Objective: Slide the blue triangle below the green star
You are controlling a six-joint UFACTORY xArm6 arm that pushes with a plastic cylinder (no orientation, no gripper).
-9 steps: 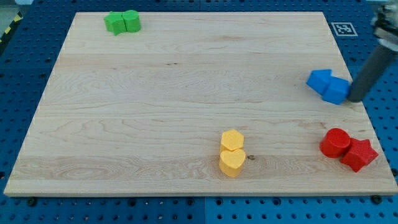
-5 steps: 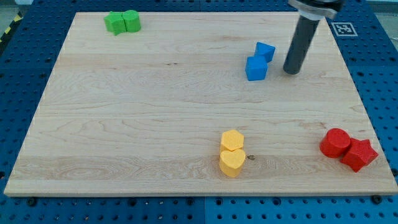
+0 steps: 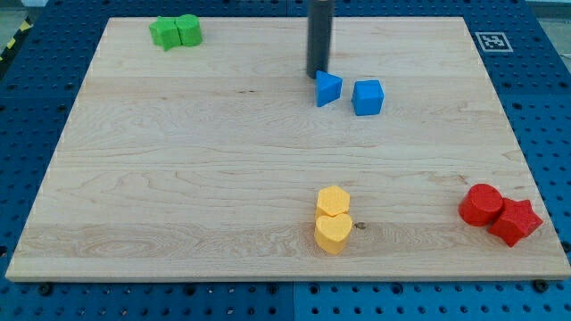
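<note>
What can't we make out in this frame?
- Camera view: the rod runs off the view's top edge, so the arm is unseen.
- My tip sits by the blue triangle; contact can't be told.
- Green pair: pressed together and small, shapes unclear.
- Red pair: the nearer block overlaps the farther.

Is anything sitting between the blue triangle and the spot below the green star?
Nothing visible blocks it. The blue triangle has bare board all the way toward the view's left, up to the area under the green star. My tip sits just at the triangle's upper left edge.
</note>
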